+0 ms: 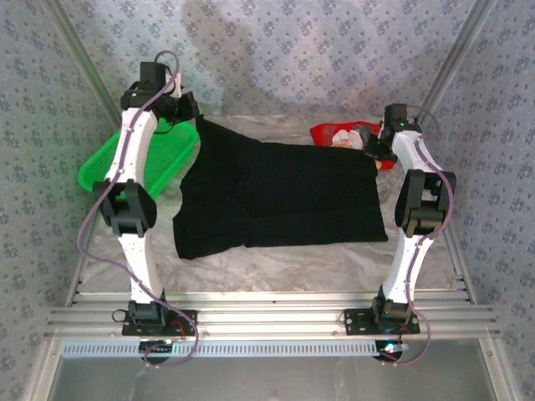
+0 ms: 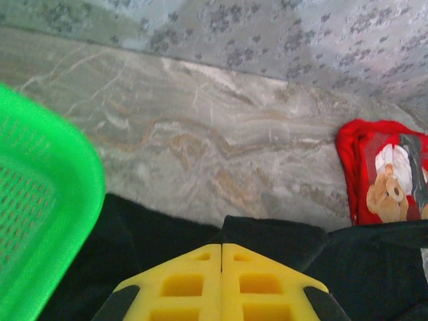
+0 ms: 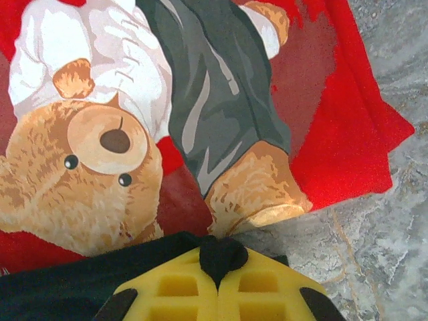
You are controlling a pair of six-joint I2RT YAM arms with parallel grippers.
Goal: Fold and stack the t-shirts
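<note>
Black t-shirt (image 1: 284, 196) is spread across mid-table, long axis left to right; its far edge is lifted off the table between the two grippers. Left gripper (image 2: 221, 249) is fully closed at the far-left corner, fingers flush, black cloth drawn up to the tips, so judged to be pinching the hem there; green basket (image 2: 40, 200) sits just beside it on the left. Right gripper (image 3: 219, 257) is fully closed at the far-right corner, a tuft of black cloth visibly nipped between its tips. Red t-shirt (image 3: 134, 134), teddy-bear print, folded small, lies on the table (image 2: 221, 147) just beyond the right gripper; its near edge goes under the black cloth. Handling, judged: cloth light, limp, no stiffness; will sag and drag between the two holds; may slip out of a shallow pinch; best taken at corners or hem with both layers caught, edge held taut between the arms; table top looks smooth, little snagging expected.
</note>
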